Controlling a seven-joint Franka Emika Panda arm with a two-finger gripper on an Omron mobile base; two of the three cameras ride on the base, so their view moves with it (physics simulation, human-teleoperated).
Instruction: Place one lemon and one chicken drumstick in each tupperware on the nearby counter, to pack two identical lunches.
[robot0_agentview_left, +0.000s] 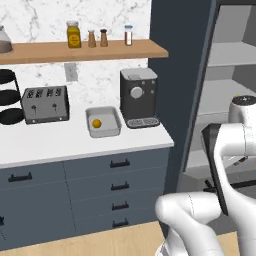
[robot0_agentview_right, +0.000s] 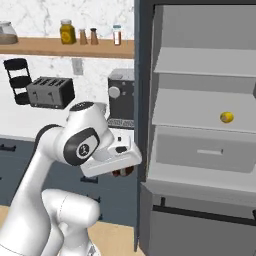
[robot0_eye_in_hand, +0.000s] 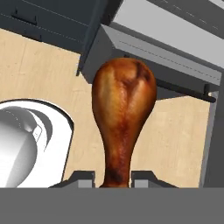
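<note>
My gripper (robot0_eye_in_hand: 112, 177) is shut on the thin end of a brown chicken drumstick (robot0_eye_in_hand: 122, 109), whose fat end points away from the hand over the wooden floor. In the right base view the gripper (robot0_agentview_right: 123, 172) hangs under the white hand, with a bit of the drumstick (robot0_agentview_right: 121, 173) showing below it. On the white counter (robot0_agentview_left: 50, 142) stands a grey tupperware (robot0_agentview_left: 113, 129) with one lemon (robot0_agentview_left: 96, 123) inside. Another lemon (robot0_agentview_right: 226, 117) lies on a shelf of the open grey unit to the right.
A toaster (robot0_agentview_left: 45, 104) and a black coffee machine (robot0_agentview_left: 138, 97) flank the tupperware. The wooden wall shelf (robot0_agentview_left: 85, 50) holds jars and shakers. A dark tall panel (robot0_agentview_right: 142, 100) separates the counter from the grey unit, whose drawer (robot0_agentview_right: 202, 150) sits below the lemon's shelf.
</note>
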